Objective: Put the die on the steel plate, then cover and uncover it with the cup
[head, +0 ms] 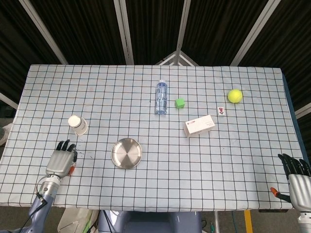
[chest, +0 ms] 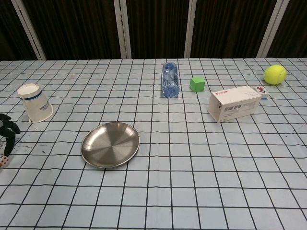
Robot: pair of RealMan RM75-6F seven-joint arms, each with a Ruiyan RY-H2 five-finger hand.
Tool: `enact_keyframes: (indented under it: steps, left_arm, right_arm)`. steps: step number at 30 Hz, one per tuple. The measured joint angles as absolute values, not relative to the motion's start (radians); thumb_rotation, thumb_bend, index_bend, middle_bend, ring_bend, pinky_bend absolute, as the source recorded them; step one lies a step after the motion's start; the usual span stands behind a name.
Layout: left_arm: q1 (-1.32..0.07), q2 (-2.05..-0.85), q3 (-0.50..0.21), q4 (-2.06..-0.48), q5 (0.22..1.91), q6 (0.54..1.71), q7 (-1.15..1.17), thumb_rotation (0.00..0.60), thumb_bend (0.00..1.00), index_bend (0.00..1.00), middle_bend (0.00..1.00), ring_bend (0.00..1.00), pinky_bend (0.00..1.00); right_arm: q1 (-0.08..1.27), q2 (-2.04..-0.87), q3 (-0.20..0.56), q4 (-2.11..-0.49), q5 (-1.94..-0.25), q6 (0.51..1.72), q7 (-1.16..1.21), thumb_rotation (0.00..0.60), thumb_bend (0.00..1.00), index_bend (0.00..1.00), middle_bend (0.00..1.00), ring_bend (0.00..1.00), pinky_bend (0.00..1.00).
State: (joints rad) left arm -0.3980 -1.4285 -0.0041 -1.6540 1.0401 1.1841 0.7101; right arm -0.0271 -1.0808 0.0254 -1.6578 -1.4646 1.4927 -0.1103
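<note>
die (chest: 3, 162) cut by frame edge, left hand (head: 60, 161) fingers (chest: 8, 130) partly visible

Left hand (head: 60, 161) shows a silver-grey metal back, black fingers (head: 65, 145) and an orange-red accent at its side, above a blue-grey forearm; right hand (head: 297, 175) matches, grey-bodied with black fingers and an orange tab near the wrist

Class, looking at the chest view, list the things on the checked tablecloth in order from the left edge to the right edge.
Small white die → upside-down white paper cup → round steel plate → clear plastic water bottle → green cube → white cardboard box → yellow-green tennis ball.
</note>
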Motion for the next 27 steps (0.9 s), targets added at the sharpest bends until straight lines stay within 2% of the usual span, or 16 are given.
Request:
enact_keyframes:
  steps: [7,13,27]
  left_arm:
    - [-0.405,-1.413,-0.018,-1.744,1.152,1.243,0.701,0.600,0.48,0.52,0.18,0.00,0.06]
    - [-0.447,-1.445,-0.050,-1.790,1.177,1.243,0.740,0.600,0.48,0.52,0.19,0.00,0.06]
    - [-0.599,-1.717,-0.149,-1.641,1.106,1.157,0.844,0.600,0.48,0.53,0.20,0.00,0.06]
  right_arm:
    - [-0.028,-1.077,0.026,-1.662,-1.467,1.497,-0.110,0.600,0.04,0.11,0.12,0.13,0.09]
    - [-0.031,-1.073,0.027,-1.667,-1.468,1.504,-0.103,0.600,0.04,0.11,0.12,0.13,0.09]
    - [-0.035,-1.063,0.030,-1.665,-1.466,1.511,-0.086,0.600,0.04,0.11,0.12,0.13,0.09]
